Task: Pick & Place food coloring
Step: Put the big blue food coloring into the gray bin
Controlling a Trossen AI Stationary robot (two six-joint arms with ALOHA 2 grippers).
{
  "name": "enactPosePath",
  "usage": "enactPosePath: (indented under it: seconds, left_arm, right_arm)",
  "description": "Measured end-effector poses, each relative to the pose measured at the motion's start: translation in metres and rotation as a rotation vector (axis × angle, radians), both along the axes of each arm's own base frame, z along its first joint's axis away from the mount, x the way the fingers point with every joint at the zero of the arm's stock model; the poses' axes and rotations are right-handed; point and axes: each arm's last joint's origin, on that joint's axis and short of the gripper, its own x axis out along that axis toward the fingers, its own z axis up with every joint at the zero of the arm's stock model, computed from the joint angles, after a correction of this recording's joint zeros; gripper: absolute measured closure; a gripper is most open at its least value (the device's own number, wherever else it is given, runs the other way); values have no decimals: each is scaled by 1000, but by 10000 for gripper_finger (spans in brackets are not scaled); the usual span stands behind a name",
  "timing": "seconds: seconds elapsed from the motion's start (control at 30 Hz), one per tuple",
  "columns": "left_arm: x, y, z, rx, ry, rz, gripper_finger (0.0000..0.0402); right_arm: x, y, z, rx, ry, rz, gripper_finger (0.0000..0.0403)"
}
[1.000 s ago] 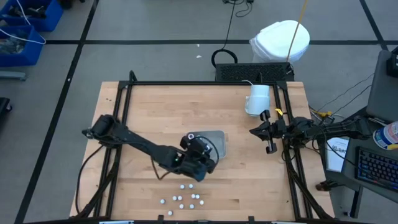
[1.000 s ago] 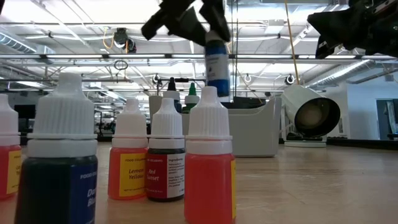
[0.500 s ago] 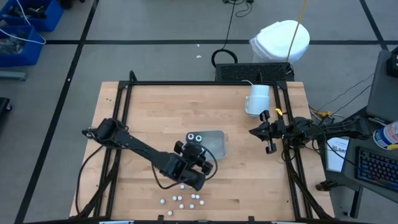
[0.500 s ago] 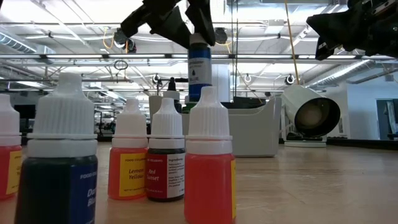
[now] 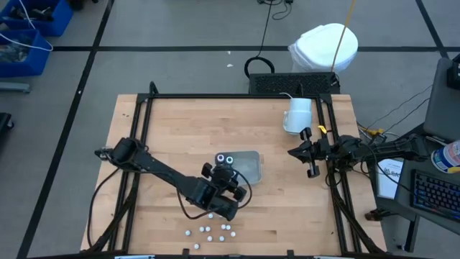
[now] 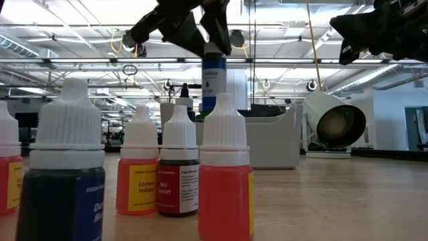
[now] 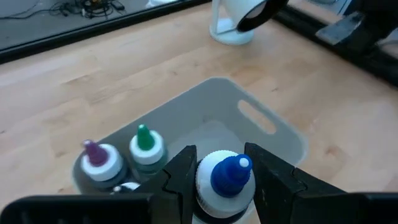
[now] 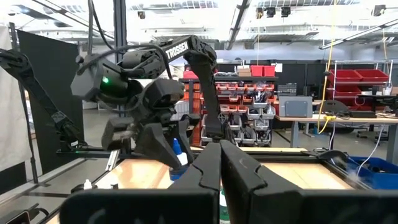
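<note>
My left gripper [image 5: 224, 188] is shut on a blue food coloring bottle [image 6: 214, 75] with a white cap and blue tip [image 7: 225, 177]. It hangs over the near end of the clear tray [image 5: 249, 165]. Two more bottles, one purple-tipped [image 7: 94, 155] and one green-tipped [image 7: 146, 144], stand upright in that tray. Several small food coloring bottles [image 5: 213, 231] stand on the table near its front edge. Up close in the low view they are blue [image 6: 63, 174], yellow [image 6: 139, 175], red [image 6: 179, 175] and orange-red [image 6: 225, 181]. My right gripper [image 5: 311, 153] waits shut at the table's right edge. My left gripper pinches the bottle's upper end, at the white cap [image 7: 208, 182], between its two fingers [image 7: 183, 171], one on either side. The fingers slant down from the near left. The bottle hangs upright below them [image 6: 214, 87], lifted clear of the tray and table.
A white lamp stands at the far right of the table, its open head showing in the low view [image 6: 341, 125]. Black frame rails [image 5: 144, 137] run along the table's left and right sides. Bare wood lies between the tray and the lamp.
My left gripper has turned at the wrist and shifted a little toward the table's near left. The blue bottle went with it, moving slightly left and down while staying upright and clear of the tray. The grip has not changed.
</note>
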Motion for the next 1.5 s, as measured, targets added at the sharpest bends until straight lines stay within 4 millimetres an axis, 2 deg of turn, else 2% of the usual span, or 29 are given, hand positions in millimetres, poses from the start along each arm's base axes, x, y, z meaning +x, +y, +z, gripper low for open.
enactPosePath:
  seconds: [0.43,1.1,1.33,1.5]
  left_arm:
    - [8,9,-15,7,59,11,277]
    - [4,9,-21,23,68,55,277]
    - [7,8,-35,20,72,69,277]
    - [7,7,-36,15,73,69,277]
  right_arm:
    - [0,0,0,4,0,2,403]
    - [0,0,0,4,1,1,403]
    - [0,0,0,8,1,3,403]
    - [0,0,0,24,3,7,403]
